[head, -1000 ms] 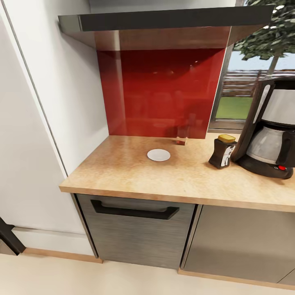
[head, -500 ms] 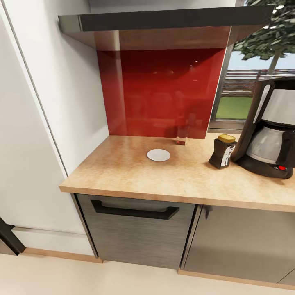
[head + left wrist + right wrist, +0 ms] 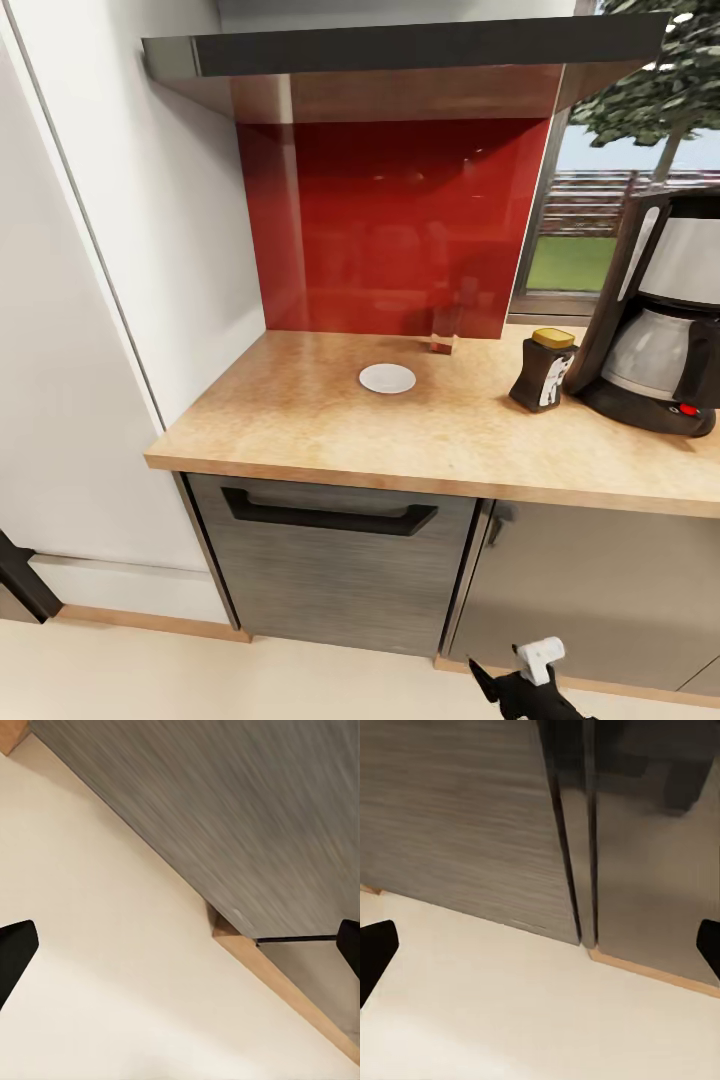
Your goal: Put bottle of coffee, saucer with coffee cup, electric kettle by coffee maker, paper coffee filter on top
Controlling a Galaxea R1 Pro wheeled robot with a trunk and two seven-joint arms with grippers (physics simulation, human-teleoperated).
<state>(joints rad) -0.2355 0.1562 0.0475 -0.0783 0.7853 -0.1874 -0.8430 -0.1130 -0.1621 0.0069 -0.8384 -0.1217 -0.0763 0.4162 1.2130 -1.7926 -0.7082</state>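
both hands (image 3: 180,945) (image 3: 540,945) gape apart over floor; bottle of coffee (image 3: 543,369) beside coffee maker (image 3: 655,315), saucer (image 3: 387,378) apart.

The left gripper (image 3: 180,945) is held with its fingers (image 3: 15,952) spread wide. The right gripper (image 3: 540,945) is likewise spread wide, fingers (image 3: 375,949) apart. A dark arm tip (image 3: 525,680) is seen low.

Setting: domestic kitchen, simulator render. Evidence: light wood kitchen countertop (image 3: 300,420) over grey cabinet fronts (image 3: 340,580) with a black bar handle (image 3: 328,515); glossy red backsplash panel (image 3: 390,220); black wall shelf (image 3: 400,45) above. Coffee maker (image 3: 660,310) at the countertop's right end, jar of coffee (image 3: 545,370) just beside it. Window (image 3: 600,200) shows tree, fence, lawn. Pale floor (image 3: 150,675).
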